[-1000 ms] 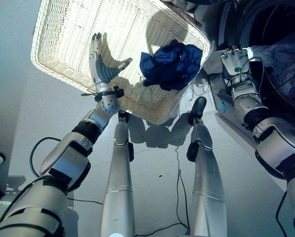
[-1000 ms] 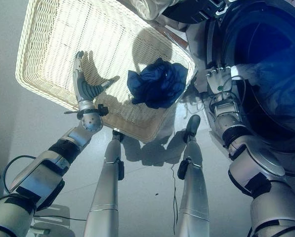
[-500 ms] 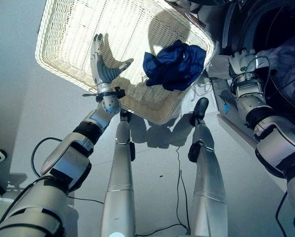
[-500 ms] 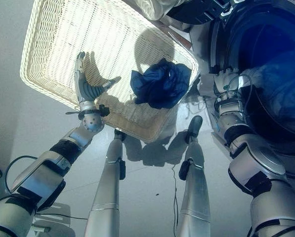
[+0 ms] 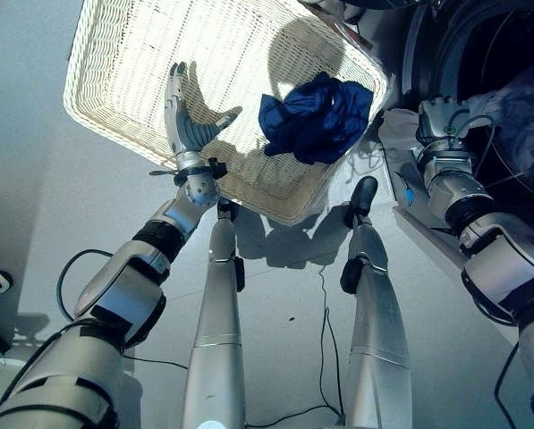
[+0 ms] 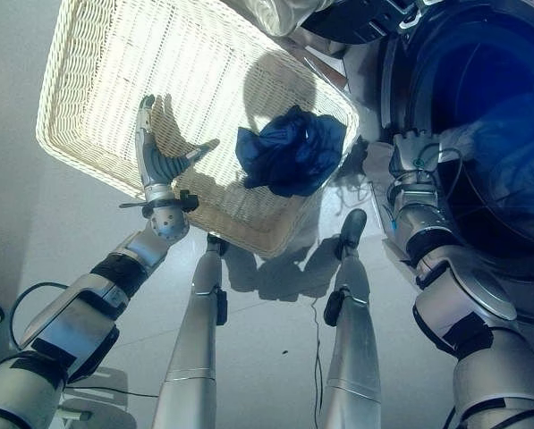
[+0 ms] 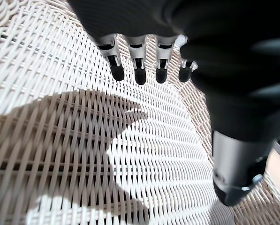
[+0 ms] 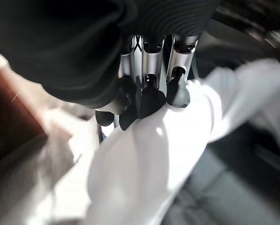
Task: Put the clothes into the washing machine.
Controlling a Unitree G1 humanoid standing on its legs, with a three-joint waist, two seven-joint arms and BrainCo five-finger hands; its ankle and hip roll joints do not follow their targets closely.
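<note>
A dark blue garment (image 5: 316,116) lies crumpled in the near right corner of the white wicker basket (image 5: 123,54). My left hand (image 5: 184,125) hovers open over the basket's weave (image 7: 83,154), left of the blue garment and apart from it. My right hand (image 5: 441,121) is at the rim of the washing machine's opening (image 6: 481,134). Its fingers (image 8: 144,93) are curled and pinch a white cloth (image 8: 154,164). That cloth (image 5: 508,94) trails into the dark drum, with a fold (image 5: 396,134) hanging outside by the hand.
The basket stands on a pale floor (image 5: 34,197) just left of the machine. A pale bundle (image 6: 275,13) lies past the basket's far right corner. The machine's front panel (image 5: 428,232) runs along the right side.
My right hand has shifted a little toward the drum with the white cloth and turned at the wrist. The left hand and the blue garment stay put.
</note>
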